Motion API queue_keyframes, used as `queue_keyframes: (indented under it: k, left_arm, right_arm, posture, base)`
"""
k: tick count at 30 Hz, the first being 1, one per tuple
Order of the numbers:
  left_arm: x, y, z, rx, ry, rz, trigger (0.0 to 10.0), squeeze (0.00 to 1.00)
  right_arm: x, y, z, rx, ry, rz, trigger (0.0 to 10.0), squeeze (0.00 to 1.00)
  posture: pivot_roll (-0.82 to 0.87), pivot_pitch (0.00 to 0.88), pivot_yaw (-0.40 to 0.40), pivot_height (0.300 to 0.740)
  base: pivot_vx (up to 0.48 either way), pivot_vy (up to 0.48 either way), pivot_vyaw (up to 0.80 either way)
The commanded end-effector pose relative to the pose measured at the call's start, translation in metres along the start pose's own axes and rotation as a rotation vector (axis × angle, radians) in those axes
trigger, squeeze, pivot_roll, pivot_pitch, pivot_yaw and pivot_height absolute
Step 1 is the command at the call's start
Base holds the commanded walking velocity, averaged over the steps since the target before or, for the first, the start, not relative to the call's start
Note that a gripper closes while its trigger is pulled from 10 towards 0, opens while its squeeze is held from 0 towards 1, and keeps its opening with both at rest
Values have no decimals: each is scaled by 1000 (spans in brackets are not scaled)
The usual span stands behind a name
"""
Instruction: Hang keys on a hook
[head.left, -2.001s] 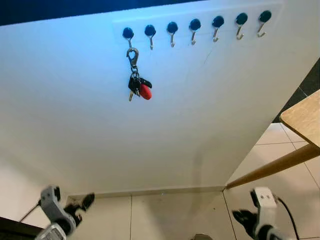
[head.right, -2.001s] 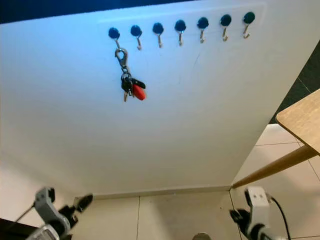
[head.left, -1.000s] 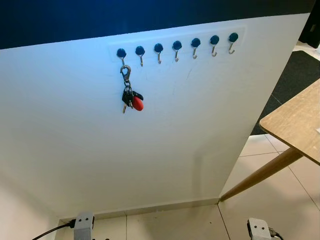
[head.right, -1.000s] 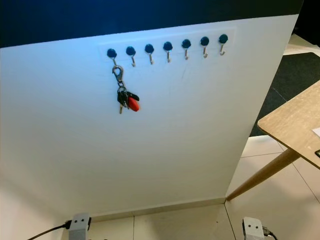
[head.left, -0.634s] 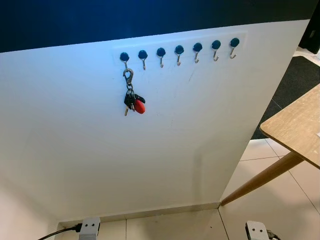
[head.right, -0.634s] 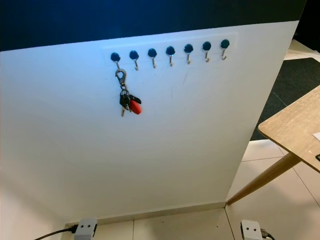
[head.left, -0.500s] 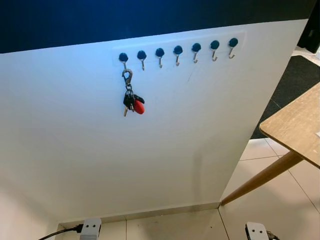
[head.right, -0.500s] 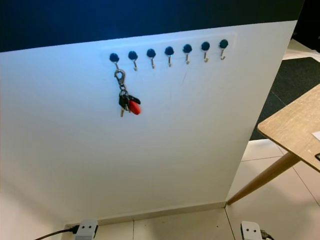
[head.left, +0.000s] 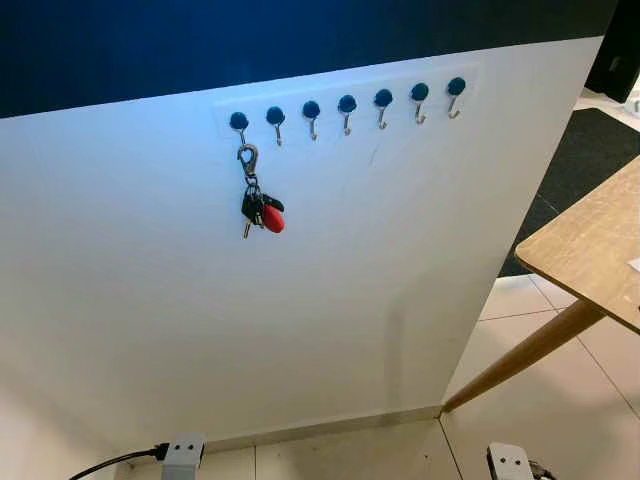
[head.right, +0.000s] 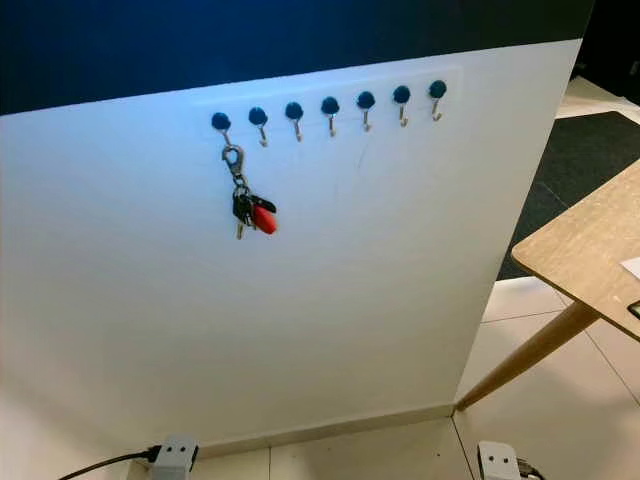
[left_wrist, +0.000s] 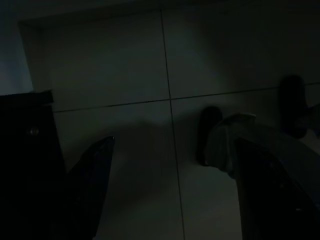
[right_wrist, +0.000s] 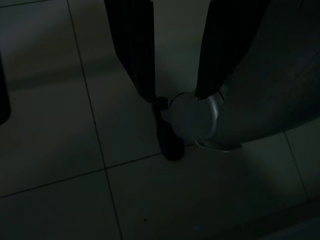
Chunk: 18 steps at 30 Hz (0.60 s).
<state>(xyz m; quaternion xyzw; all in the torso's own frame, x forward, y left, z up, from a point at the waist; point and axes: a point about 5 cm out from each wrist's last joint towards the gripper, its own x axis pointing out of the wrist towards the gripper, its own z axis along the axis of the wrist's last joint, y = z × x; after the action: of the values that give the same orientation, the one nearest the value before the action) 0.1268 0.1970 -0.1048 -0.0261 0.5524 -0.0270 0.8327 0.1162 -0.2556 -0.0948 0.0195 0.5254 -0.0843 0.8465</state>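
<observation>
A bunch of keys with a red fob (head.left: 259, 210) hangs from the leftmost black-capped metal hook (head.left: 239, 123) on the white wall panel (head.left: 330, 300). The right gripper (right_wrist: 172, 95) hangs over the tiled floor (right_wrist: 60, 125), fingers apart and empty; the left gripper's (left_wrist: 165, 165) fingers likewise spread, holding nothing.

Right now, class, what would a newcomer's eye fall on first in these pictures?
A bunch of keys with a red fob hangs by its clasp from the leftmost hook of a row of seven on the white wall. To the right, a wooden table juts in on a slanted leg.

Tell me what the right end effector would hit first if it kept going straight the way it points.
Most likely a person's grey trouser leg just past the right end effector, or the tiled floor beside it; depth is unclear in the dark.
</observation>
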Motion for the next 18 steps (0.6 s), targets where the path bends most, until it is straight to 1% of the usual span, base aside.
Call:
queue_keyframes:
  k: [1, 9, 11, 15, 18]
  left_arm:
    - [-1, 0, -6, 8, 23, 2, 10000, 0]
    - [-1, 0, -11, 1, 31, 1, 10000, 0]
    - [-1, 0, -11, 4, 33, 0, 10000, 0]
    - [-1, 0, -11, 6, 32, 1, 10000, 0]
    - [-1, 0, -10, 10, 28, 2, 10000, 0]
  right_arm:
    - [0, 4, -5, -5, 17, 8, 10000, 0]
    - [-1, 0, -7, 2, 20, -6, 10000, 0]
    - [-1, -3, -6, 17, 15, -16, 10000, 0]
    - [-2, -5, -6, 20, 15, -21, 10000, 0]
    - [-2, -6, -6, 41, 14, -24, 10000, 0]
  posture:
    - [-108, 0, 70, 740]
    - [-107, 10, 69, 740]
    - [-107, 18, 69, 740]
    - [-107, 18, 69, 740]
    - [-108, 22, 67, 740]
  base:
    - [0, 0, 0]
    - [0, 0, 0]
    - [0, 0, 0]
    - [0, 0, 0]
    - [0, 0, 0]
